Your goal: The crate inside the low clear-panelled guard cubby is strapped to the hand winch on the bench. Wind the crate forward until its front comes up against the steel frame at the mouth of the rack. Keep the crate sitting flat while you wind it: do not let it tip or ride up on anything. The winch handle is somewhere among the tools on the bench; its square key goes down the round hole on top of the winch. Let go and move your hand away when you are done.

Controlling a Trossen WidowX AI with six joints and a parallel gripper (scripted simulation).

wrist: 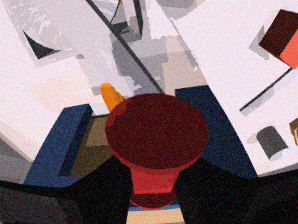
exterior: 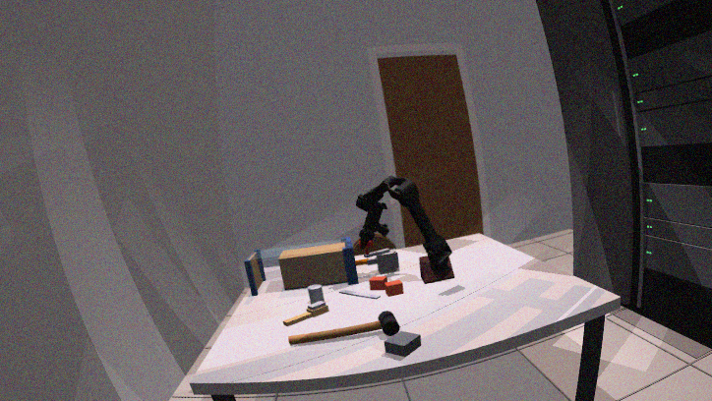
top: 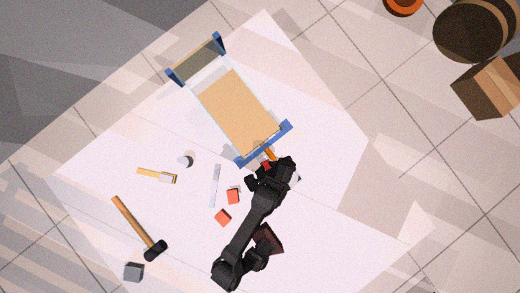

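The tan crate (top: 236, 113) (exterior: 311, 266) sits flat in the clear-panelled cubby. Its front end is close behind the blue front frame (top: 287, 125) (exterior: 350, 261) (wrist: 220, 130); whether they touch I cannot tell. An orange piece (top: 269, 153) (exterior: 366, 260) (wrist: 111, 96) sticks out of the mouth toward the grey winch (exterior: 387, 261). The handle's long arm (wrist: 130, 52) runs over the winch; its key is hidden. My gripper (top: 266, 167) (exterior: 365, 245) (wrist: 150, 147) is shut on the handle's red knob (wrist: 156, 131), just outside the frame.
Two red blocks (top: 233, 196) (top: 223, 217) and a flat metal bar (top: 215, 185) (exterior: 359, 294) lie beside the arm. A grey cylinder (top: 186, 161) (exterior: 315, 294), a brush (top: 156, 174), a mallet (top: 132, 222) (exterior: 333, 332) and a grey block (top: 133, 272) (exterior: 402, 343) are farther off.
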